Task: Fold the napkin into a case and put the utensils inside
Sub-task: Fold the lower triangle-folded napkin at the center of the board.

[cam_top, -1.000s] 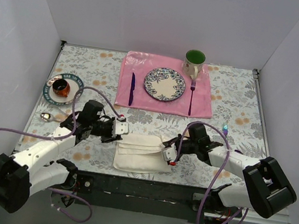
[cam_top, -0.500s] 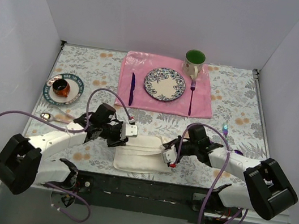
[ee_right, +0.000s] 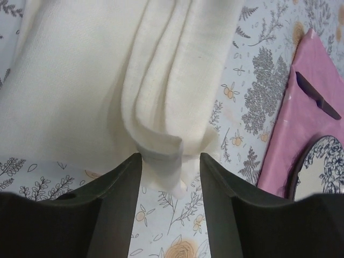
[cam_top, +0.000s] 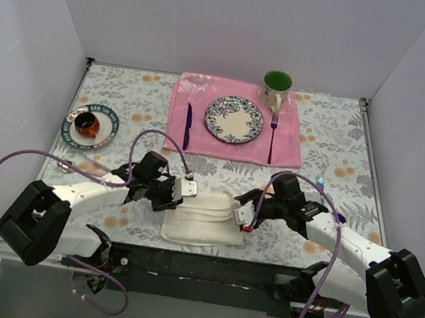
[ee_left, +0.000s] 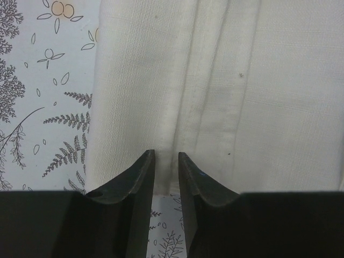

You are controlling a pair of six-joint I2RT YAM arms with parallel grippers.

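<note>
The cream-white folded cloth napkin (cam_top: 198,222) lies layered lengthwise at the floral desk's (cam_top: 345,148) near edge, not yet a pocket. The left hand (cam_top: 184,190) has its fingers nearly together over the napkin's left end; I cannot tell whether they pinch a fold. The right hand (cam_top: 243,216) stands open astride the bunched right end, probably to pull it taut. A small iridescent metal utensil (cam_top: 320,181) waits beyond.
</note>
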